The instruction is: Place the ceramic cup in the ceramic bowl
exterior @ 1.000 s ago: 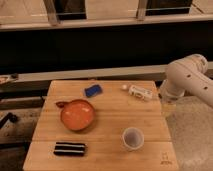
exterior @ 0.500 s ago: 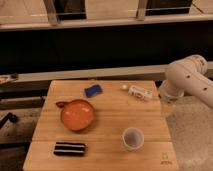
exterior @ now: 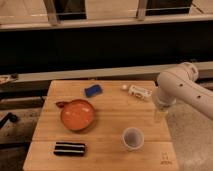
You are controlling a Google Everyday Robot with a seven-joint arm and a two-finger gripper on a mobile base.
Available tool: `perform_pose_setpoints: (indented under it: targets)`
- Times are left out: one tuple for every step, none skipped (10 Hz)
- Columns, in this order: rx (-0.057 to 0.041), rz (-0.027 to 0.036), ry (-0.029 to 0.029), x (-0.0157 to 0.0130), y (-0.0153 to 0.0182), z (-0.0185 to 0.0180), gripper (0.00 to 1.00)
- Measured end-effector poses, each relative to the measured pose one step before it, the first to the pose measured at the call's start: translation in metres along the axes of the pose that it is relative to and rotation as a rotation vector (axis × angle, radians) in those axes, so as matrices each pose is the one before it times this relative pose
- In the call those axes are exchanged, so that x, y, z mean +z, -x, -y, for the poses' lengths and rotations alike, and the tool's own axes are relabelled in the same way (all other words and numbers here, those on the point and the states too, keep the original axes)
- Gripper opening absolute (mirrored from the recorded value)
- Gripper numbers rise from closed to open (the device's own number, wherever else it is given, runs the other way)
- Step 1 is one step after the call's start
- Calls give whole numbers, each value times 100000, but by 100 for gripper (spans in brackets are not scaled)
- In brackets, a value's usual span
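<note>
A white ceramic cup (exterior: 132, 138) stands upright on the wooden table (exterior: 110, 122), near the front right. An orange ceramic bowl (exterior: 77, 114) sits left of centre, empty, about a bowl's width from the cup. My white arm (exterior: 177, 85) comes in from the right. The gripper (exterior: 160, 116) hangs down at the table's right edge, above and to the right of the cup, and is not touching it.
A blue sponge (exterior: 93, 90) lies at the back of the table. A small white bottle (exterior: 138, 92) lies at the back right, close to the arm. A dark snack packet (exterior: 69, 148) lies at the front left. A dark counter wall runs behind the table.
</note>
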Motion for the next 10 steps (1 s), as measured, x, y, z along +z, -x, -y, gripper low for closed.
perform_pose_setpoints:
  targets:
    - [-974,681,214,151,220,-329,80]
    - [-1439,881,192,190,675,-293,80]
    - [-1720,920,140,152,1259,-211,80]
    - [-1711,1033,56,79,1260,-133,80]
    - [-588,619,402,43,415,-164,80]
    - [-2175,1268,1475,285,693,-807,80]
    - [-617,685,898,87,361,-300,80]
    - [-517,1005,963,137,202,-89,80]
    - [-534,1503,1716,399,284,-695,80]
    - [-528,727,1112,344,421,-459,80]
